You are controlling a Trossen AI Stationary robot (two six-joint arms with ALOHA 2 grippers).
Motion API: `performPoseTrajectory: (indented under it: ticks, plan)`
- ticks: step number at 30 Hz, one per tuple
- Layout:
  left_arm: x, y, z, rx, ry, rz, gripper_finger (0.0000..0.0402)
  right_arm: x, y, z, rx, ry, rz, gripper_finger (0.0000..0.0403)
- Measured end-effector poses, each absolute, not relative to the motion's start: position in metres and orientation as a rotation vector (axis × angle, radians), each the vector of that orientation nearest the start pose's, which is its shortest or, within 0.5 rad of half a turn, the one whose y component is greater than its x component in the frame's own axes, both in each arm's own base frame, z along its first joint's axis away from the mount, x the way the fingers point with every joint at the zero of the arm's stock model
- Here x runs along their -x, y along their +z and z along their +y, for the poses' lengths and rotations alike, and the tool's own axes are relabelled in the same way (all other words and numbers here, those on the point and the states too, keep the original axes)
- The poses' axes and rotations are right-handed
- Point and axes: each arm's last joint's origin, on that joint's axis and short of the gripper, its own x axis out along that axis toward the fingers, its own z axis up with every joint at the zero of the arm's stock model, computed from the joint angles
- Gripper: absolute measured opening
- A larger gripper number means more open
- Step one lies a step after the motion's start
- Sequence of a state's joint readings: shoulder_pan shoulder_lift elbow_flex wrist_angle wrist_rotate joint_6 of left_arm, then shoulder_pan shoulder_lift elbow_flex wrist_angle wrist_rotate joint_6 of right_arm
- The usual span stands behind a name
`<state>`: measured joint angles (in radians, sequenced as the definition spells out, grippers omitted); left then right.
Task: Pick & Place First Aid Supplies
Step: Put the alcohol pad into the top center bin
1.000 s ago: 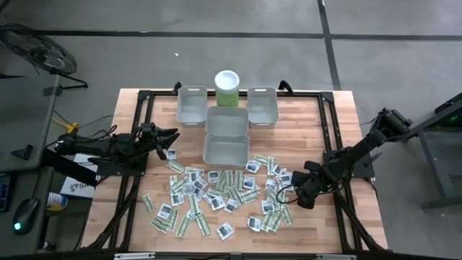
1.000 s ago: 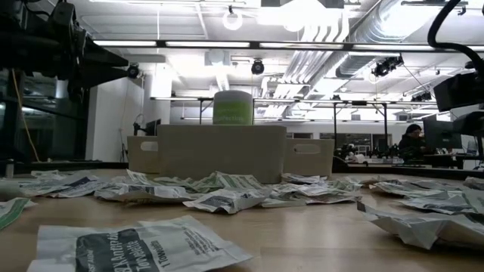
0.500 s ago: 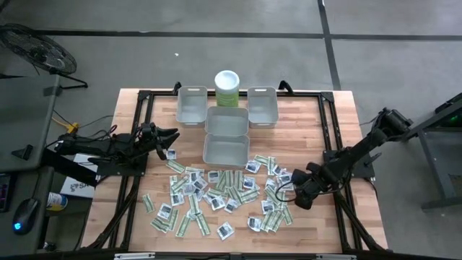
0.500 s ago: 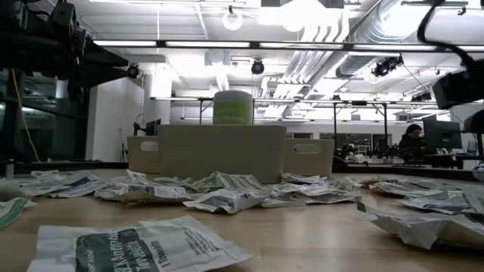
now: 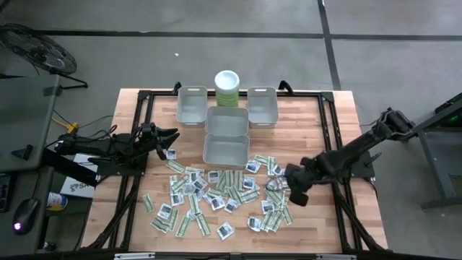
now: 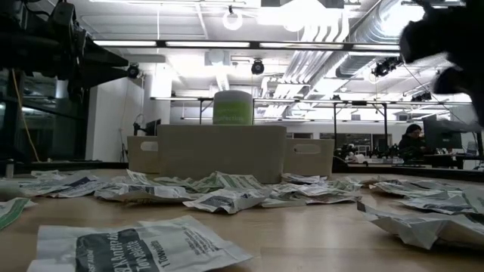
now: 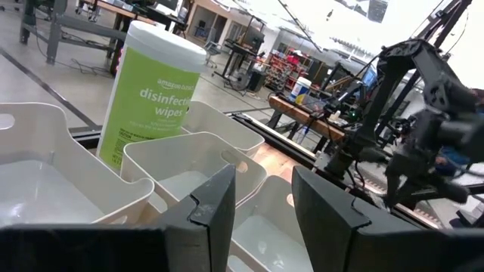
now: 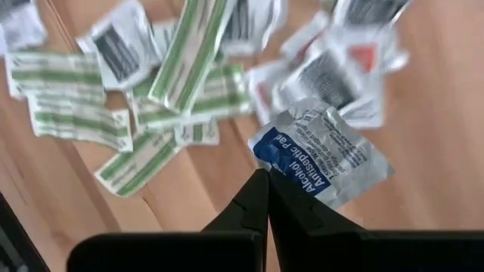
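One antiseptic packet (image 8: 321,151): white foil, blue label, crumpled | right tool (image 8: 266,180) pinching its corner

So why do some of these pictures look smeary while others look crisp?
In the right wrist view the scattered packets are streaked by motion, while the blue-printed packet pinched in the right pincer reads sharp. In the low view a dark smeared shape blurs the top right corner, and bright ceiling lights wash out the room. The high view is evenly lit and crisp.
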<state>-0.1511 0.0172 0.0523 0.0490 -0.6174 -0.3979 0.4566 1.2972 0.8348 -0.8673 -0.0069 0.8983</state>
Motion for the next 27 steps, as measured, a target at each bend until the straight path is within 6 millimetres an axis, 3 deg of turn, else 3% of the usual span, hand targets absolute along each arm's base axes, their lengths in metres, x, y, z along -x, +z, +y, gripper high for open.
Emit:
performPoseTrajectory:
  ticks: [6, 13, 19, 27]
  plan:
    - [-0.091, 0.184, 0.003, 0.422, 0.445, -0.17, 0.0131, -0.22, 0.246, 0.056, -0.36, -0.169, 1.291, 0.0]
    - [-0.091, 0.184, 0.003, 0.422, 0.444, -0.17, 0.0131, -0.239, 0.28, -0.004, -0.127, -0.082, 1.155, 0.0]
    - [-0.091, 0.184, 0.003, 0.422, 0.445, -0.171, 0.0131, -0.254, 0.287, -0.047, 0.063, -0.012, 1.102, 0.0]
    - [-0.091, 0.184, 0.003, 0.422, 0.445, -0.171, 0.0131, -0.304, 0.281, -0.099, 0.176, 0.048, 1.108, 0.0]
